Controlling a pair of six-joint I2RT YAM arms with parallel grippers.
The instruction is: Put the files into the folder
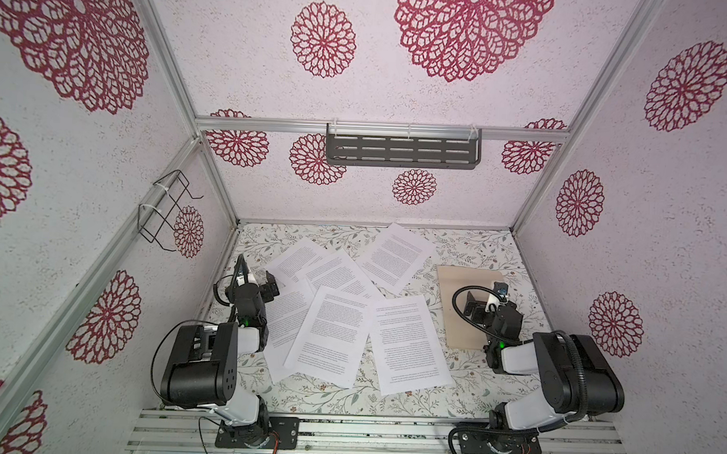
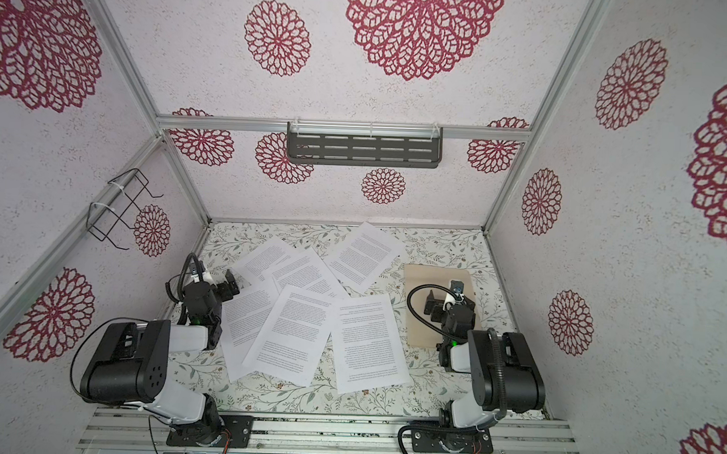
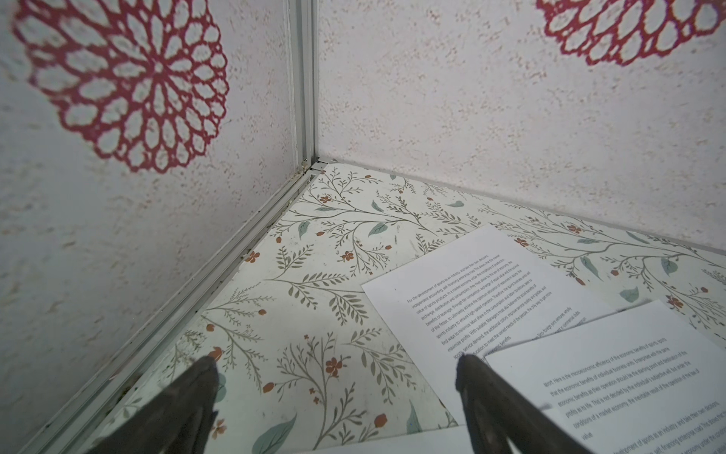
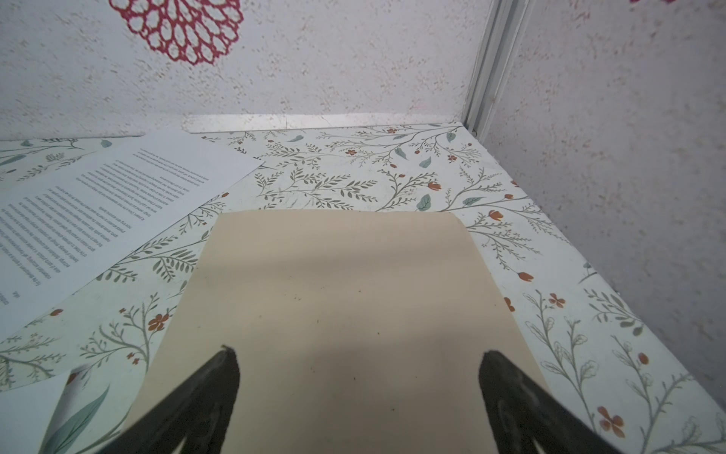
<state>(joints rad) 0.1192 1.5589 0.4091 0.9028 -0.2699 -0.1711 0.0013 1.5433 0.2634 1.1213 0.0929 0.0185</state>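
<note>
Several files (image 1: pixel 333 331) (image 2: pixel 296 329), white sheets printed with black text, lie overlapping across the middle of the floral table in both top views. The tan folder (image 1: pixel 459 289) (image 2: pixel 424 280) lies closed and flat at the right. My left gripper (image 1: pixel 269 285) (image 2: pixel 229 283) (image 3: pixel 337 361) hovers open at the left edge of the files (image 3: pixel 471 283), one fingertip over a sheet, nothing held. Over the folder (image 4: pixel 345 295), my right gripper (image 1: pixel 485 295) (image 2: pixel 444 295) (image 4: pixel 360 353) stands open and empty. One sheet (image 4: pixel 98 212) lies beside the folder.
Patterned walls close in the table on three sides. A black wire rack (image 1: pixel 167 208) hangs on the left wall and a dark slotted shelf (image 1: pixel 402 150) on the back wall. An aluminium rail (image 1: pixel 367 432) with both arm bases runs along the front.
</note>
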